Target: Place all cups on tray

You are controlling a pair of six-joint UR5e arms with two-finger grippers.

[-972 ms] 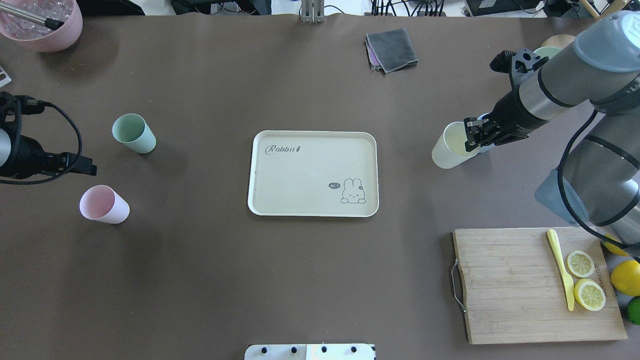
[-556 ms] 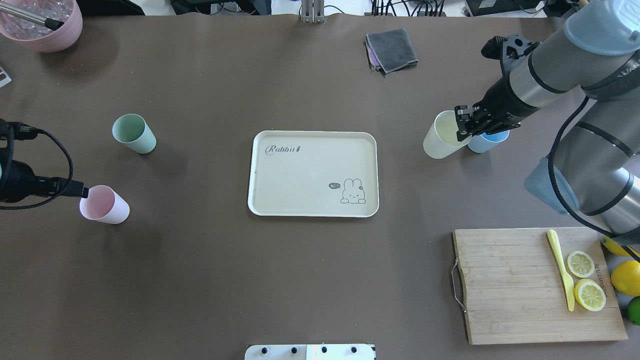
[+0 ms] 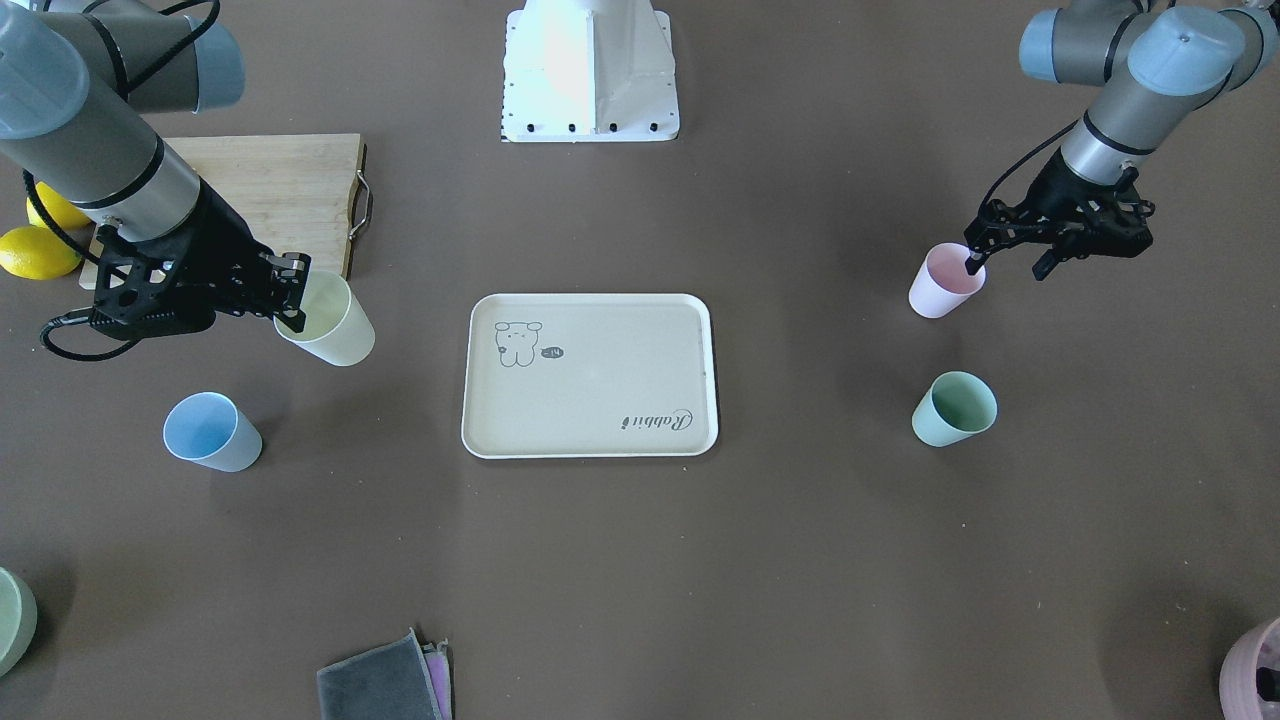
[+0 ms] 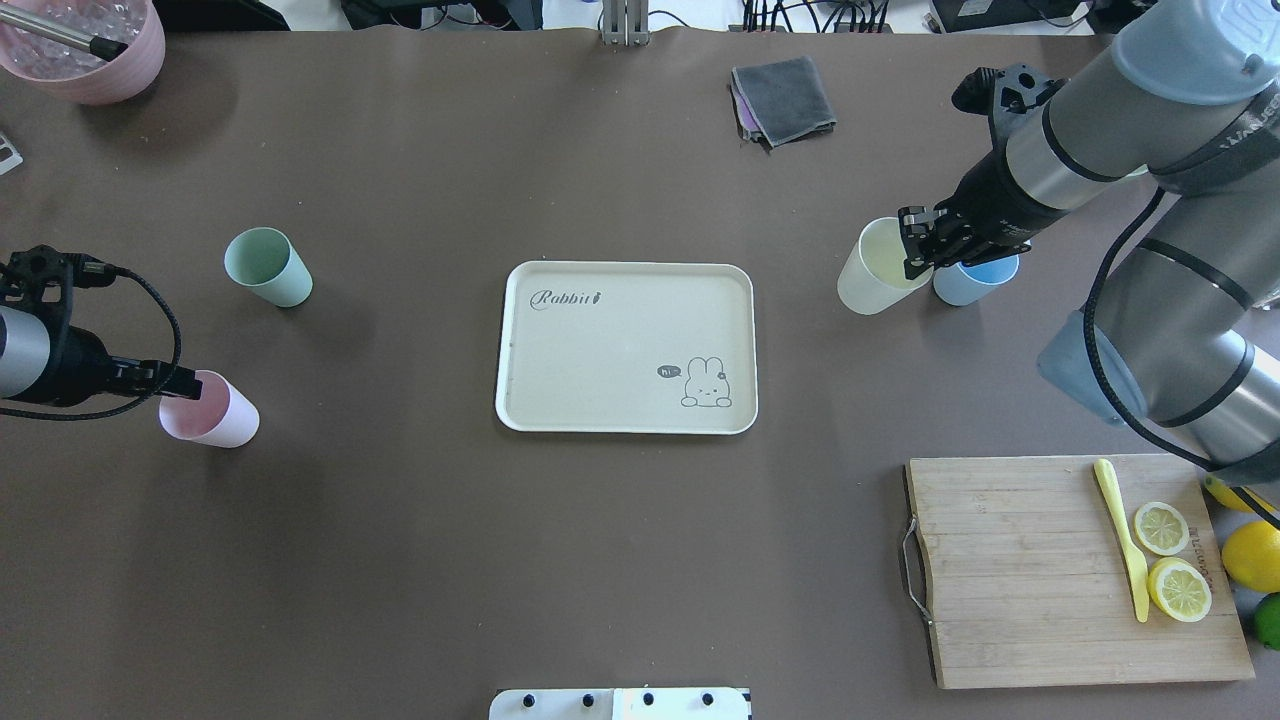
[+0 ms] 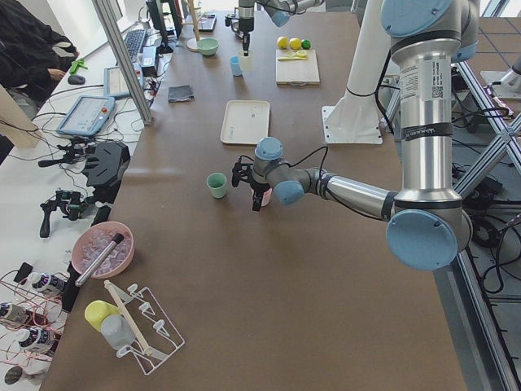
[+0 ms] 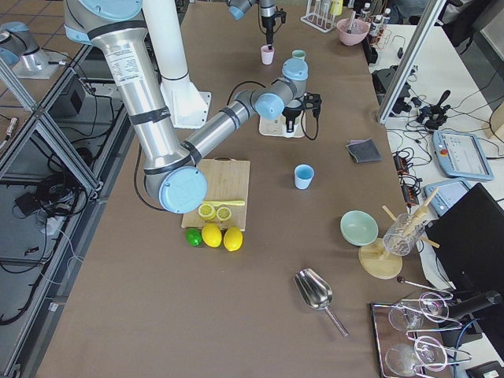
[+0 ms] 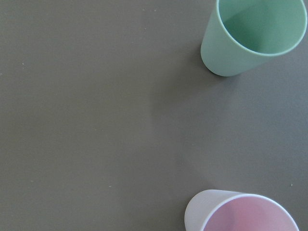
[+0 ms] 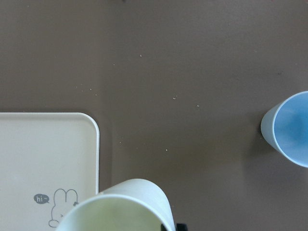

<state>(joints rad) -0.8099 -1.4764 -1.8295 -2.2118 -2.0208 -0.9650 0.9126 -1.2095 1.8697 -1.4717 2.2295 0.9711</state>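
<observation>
Currently 0 of 4 cups are on the tray.

Dark brown surface (image 4: 400,560) carries everything. Flat cream-beige rectangular tray with raised white rim (image 4: 600,350) lies at its centre, with nothing on it.

Cups, all mouth up:
- pale yellow tapered plastic cup (image 4: 868,282): on the robot's right, near the tray's short edge but not over it. It is tilted and looks lifted clear of the surface, judging from the front-facing and right wrist views.
- pastel blue tapered plastic cup (image 4: 975,282): stands on the surface just beside the yellow one, on the side away from the tray. Nothing grips it.
- mint green tapered plastic cup (image 4: 268,267): on the robot's left, well apart from the tray, untouched.
- pink tapered plastic cup (image 4: 215,420): on the robot's left, nearer the robot than the mint one, standing on the surface.

Right tool (image 4: 915,255): pinching the yellow cup's wall at the rim, one finger inside and one outside.
Left tool (image 3: 1008,266): spread, one finger dipped into the pink cup's mouth and the other outside the wall. It is not pressed on the cup yet.

Judgement: early stage. The yellow cup is in carry and needs only a short move over the rim. The pink cup needs the grasp closed first. Blue and mint are left for afterwards
</observation>
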